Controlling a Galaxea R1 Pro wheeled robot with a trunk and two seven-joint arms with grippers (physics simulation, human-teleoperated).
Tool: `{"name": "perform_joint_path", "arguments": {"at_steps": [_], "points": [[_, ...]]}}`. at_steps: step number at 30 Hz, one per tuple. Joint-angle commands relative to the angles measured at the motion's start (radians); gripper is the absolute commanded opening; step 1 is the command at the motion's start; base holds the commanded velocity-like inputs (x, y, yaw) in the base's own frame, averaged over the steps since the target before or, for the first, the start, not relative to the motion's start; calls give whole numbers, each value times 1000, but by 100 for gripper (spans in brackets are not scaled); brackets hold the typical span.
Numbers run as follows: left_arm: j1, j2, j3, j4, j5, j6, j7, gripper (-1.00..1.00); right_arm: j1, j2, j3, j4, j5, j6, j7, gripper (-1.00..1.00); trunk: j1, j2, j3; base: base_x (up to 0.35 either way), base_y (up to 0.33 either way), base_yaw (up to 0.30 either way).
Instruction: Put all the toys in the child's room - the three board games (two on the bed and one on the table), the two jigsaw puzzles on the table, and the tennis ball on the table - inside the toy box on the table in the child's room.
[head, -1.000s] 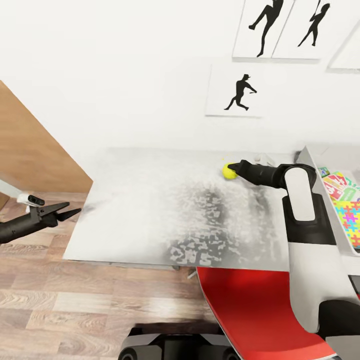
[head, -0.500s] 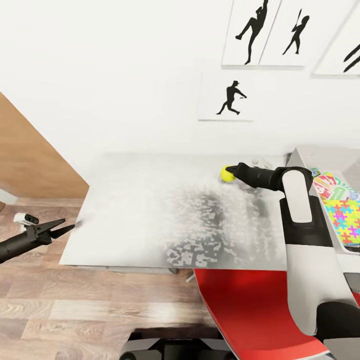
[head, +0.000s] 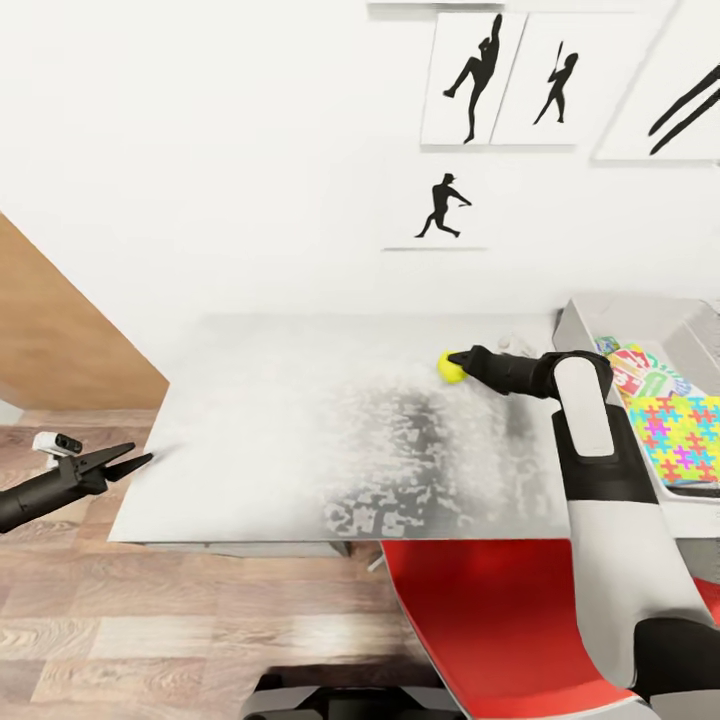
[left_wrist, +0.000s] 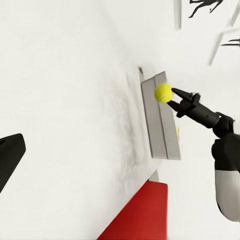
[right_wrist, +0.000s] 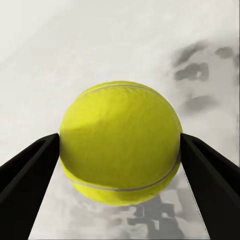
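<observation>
White and mottled with grey speckle, the long desk top (head: 300, 420) filled the middle of the head view, its far edge against a plain white wall. Black silhouette sports pictures (head: 437, 208) hung on that wall above the desk's right half. Wood-plank flooring (head: 130, 620) lay along the near side, and a tan wooden panel (head: 60, 330) slanted in at the far left. A red curved surface (head: 480, 620) sat just below the desk's near edge.

On the right, the black right gripper (head: 453, 361) reached over the far part of the desk and was clamped on the small yellow-green tennis ball (head: 448, 367); the right wrist view showed both fingers (right_wrist: 30, 175) pressed against the ball's sides. Whether the ball touched the desk I could not tell.

At the far right stood the shallow light-grey toy box (head: 580, 325), holding a brightly coloured mosaic jigsaw slab (head: 680, 440) and a printed game box with a red banner (head: 640, 368).

The left gripper (head: 138, 462) hung beyond the desk's left edge, over the floor, fingers slightly parted and holding nothing.
</observation>
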Motion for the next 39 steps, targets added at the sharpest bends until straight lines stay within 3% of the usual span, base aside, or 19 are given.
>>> {"name": "perform_joint_path", "arguments": {"at_steps": [1, 6, 11, 32, 39], "points": [[-1, -1, -1, 0, 0, 10, -4, 100, 0, 1, 0, 4, -11, 3, -10, -100, 1, -2, 0, 0, 0, -86], [-1, -5, 1, 0, 0, 10, -4, 100, 28, 19, 10, 10, -14, -58, -10, -100, 1, -2, 8, 0, 0, -86], [-1, -4, 0, 0, 4, 10, -4, 100, 36, 40, 8, -5, -13, -64, -11, -100, 1, -2, 16, 0, 0, -86], [0, -4, 1, 0, 3, 10, -4, 100, 72, 42, 8, -56, -14, -57, -12, -100, 1, -2, 50, 0, 0, -99], [-1, 6, 4, 4, -4, 8, -4, 100, 79, 28, 1, -55, -14, -55, -12, -100, 1, -2, 62, 0, 0, -109]]}}
